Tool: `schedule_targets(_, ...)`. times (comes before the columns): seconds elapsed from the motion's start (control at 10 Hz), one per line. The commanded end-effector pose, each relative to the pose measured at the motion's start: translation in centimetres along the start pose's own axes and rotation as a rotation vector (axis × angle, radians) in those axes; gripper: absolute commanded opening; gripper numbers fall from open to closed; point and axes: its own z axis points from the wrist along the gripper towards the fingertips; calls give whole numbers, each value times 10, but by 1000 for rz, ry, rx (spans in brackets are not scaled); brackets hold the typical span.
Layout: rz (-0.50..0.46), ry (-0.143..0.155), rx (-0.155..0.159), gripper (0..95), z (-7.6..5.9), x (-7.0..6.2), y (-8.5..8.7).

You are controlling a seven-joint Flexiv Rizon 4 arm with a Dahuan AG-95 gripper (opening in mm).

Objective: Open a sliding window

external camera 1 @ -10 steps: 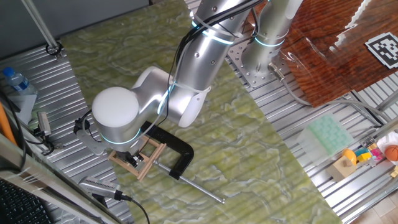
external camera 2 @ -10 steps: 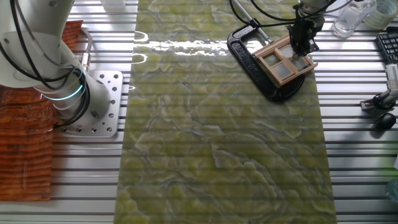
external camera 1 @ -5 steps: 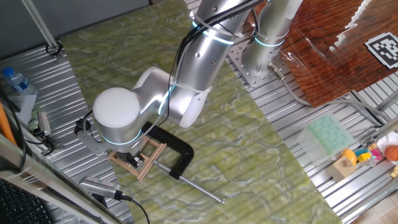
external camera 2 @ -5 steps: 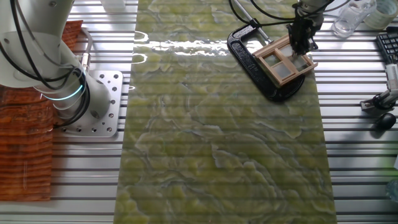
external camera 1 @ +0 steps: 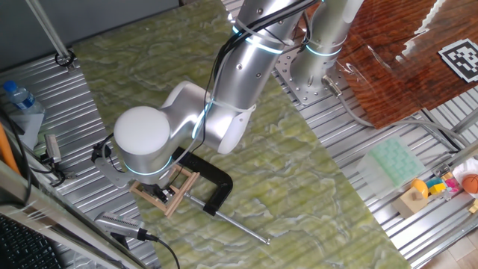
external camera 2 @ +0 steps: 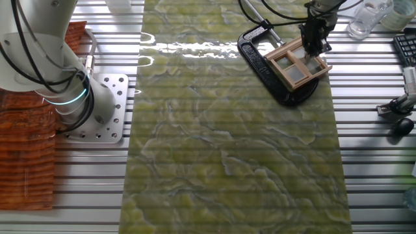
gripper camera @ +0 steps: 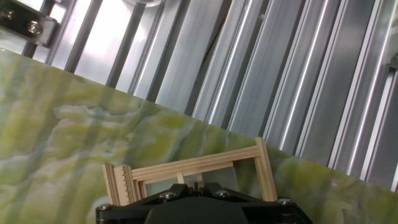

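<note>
The sliding window is a small light-wood frame with greyish panes and a wooden cross. It lies flat on the green marbled mat, held in a black C-clamp. In the one fixed view the window is partly hidden under the arm's wrist. My gripper points down onto the window's far right part, fingers close together. In the hand view the gripper sits just above the frame, fingers nearly touching, with nothing clearly held between them.
The clamp's steel screw rod sticks out over the mat. A water bottle and tools lie on the ribbed metal table at the left. A green tray and toys sit at the right. A keyboard is near the window.
The arm's wrist has shifted very slightly. The window and the clamp look the same as before.
</note>
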Motion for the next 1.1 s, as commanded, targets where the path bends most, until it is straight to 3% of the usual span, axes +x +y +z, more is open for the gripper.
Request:
schedule_targets(0.1, 2, -1, 0, 0, 0, 0, 1)
schedule_targets(1.1, 1, -3, -15, 0, -1, 0, 5)
